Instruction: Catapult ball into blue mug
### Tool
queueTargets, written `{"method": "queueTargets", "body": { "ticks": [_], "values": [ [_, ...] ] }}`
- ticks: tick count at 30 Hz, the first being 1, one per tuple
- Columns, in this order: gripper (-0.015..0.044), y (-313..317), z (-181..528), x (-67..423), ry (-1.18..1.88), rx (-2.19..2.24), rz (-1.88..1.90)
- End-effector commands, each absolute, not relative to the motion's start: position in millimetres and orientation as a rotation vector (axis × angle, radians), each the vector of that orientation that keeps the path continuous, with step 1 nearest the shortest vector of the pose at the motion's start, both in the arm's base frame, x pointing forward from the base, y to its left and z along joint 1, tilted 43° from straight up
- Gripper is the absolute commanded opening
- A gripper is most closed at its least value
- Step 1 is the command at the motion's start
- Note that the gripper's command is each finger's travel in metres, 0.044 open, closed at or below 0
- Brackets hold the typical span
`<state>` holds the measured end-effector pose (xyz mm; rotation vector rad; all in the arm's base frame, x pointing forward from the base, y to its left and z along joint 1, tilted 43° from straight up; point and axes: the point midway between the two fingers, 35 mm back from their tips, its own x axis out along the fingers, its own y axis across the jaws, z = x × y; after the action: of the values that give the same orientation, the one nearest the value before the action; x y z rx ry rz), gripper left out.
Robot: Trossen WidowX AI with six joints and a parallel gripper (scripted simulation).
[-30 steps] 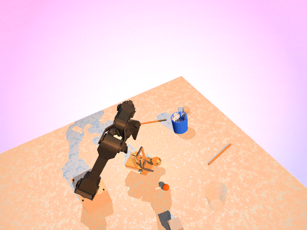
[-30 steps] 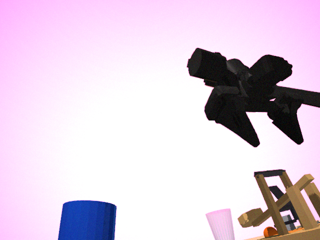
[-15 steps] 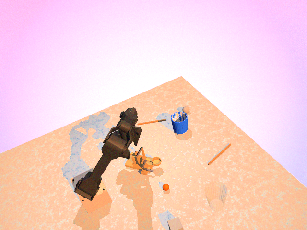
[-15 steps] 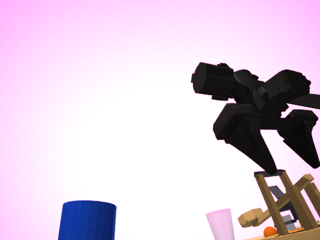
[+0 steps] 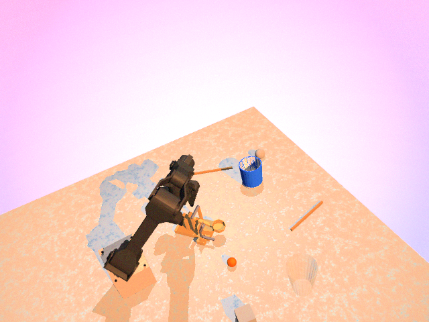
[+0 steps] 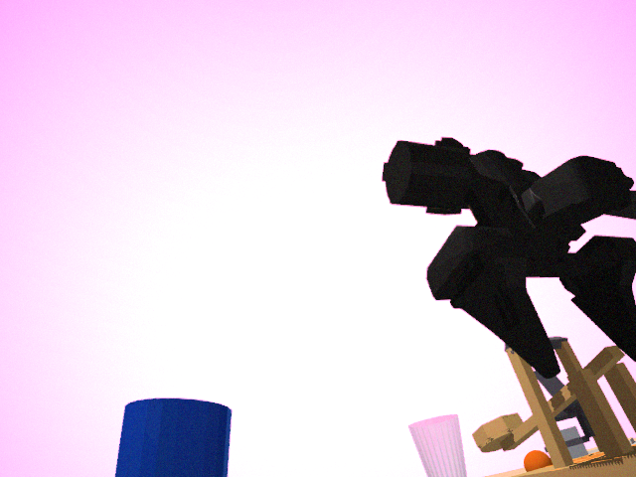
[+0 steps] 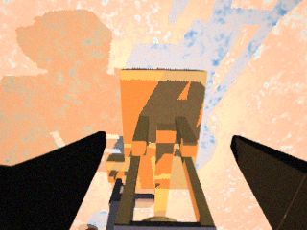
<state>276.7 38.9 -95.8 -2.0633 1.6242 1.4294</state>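
The orange ball (image 5: 231, 261) (image 6: 537, 460) lies on the table near the catapult, outside its cup. The wooden catapult (image 5: 183, 231) (image 6: 538, 410) (image 7: 134, 105) stands upright; its arm's round cup (image 5: 218, 225) (image 6: 498, 431) is on the side away from the robot base. The blue mug (image 5: 251, 177) (image 6: 173, 436) stands upright farther back. My gripper (image 6: 595, 367) (image 7: 168, 139) is open and empty, pointing down at the catapult. In the wrist view the fingers are on either side of it with gaps. Whether a finger touches the frame is unclear.
A pencil-like stick (image 5: 212, 170) lies left of the mug, and a tan ball (image 5: 259, 153) sits behind it. Another stick (image 5: 306, 215) lies to the right. A clear ribbed cup (image 5: 301, 274) (image 6: 439, 443) stands at the right. A tan block (image 5: 245, 312) is at the front.
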Motion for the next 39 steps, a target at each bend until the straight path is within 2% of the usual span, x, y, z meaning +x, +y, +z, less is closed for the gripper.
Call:
{"method": "queueTargets", "body": {
  "ticks": [1, 22, 34, 39],
  "values": [
    [0.044, 32, -103, 275, 1.63, -2.068, 1.44],
    [0.044, 13, -121, 272, 1.633, -2.068, 1.438],
    [0.0125, 16, -119, 274, 1.63, -2.063, 1.43],
    [0.0092, 16, -119, 274, 1.63, -2.063, 1.43]
  ]
}}
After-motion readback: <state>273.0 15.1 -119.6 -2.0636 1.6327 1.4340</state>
